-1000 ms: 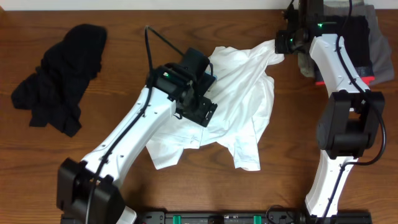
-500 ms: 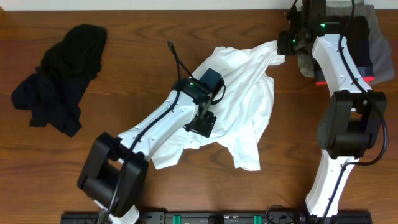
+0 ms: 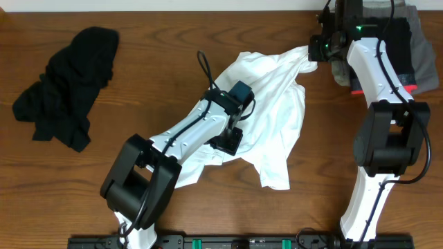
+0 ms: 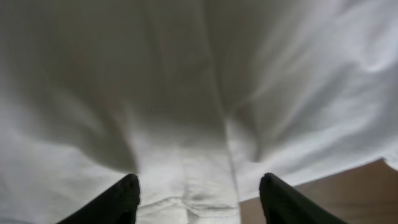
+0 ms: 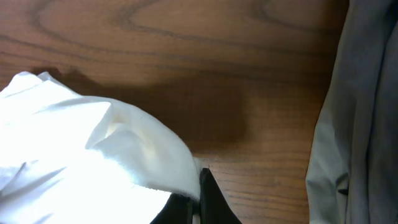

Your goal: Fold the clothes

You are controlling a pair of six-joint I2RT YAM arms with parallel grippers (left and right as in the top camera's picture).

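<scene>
The white T-shirt (image 3: 277, 104) lies crumpled at the centre of the brown wooden table (image 3: 138, 41). It is soft, matte cloth thrown into broad folds and ridges, stretched in a rough band from 7 o'clock to 1 o'clock. Its lower edge is ragged in outline, with one flap hanging toward 5 o'clock. The left gripper (image 3: 227, 142) is over the middle of the shirt, toward its 6 o'clock edge. In the left wrist view its two dark, tapered fingertips (image 4: 121, 199) stand apart with a raised fold of the white cloth and a stitched hem between them, so the jaws are not closed on it. A sliver of bare wood shows at the lower right of that view. The right gripper (image 3: 317, 50) is at the shirt's 1 o'clock tip, jaws pinched tight on the pointed corner of the fabric, which rises in a smooth rounded hump just beside the finger. The black garment (image 3: 66, 86) lies in a loose, wrinkled heap at 9 to 10 o'clock, well apart from the shirt. A stack of clothes (image 3: 408, 34) in grey and black, with a red edge, sits at the 2 o'clock corner, near the right gripper.
</scene>
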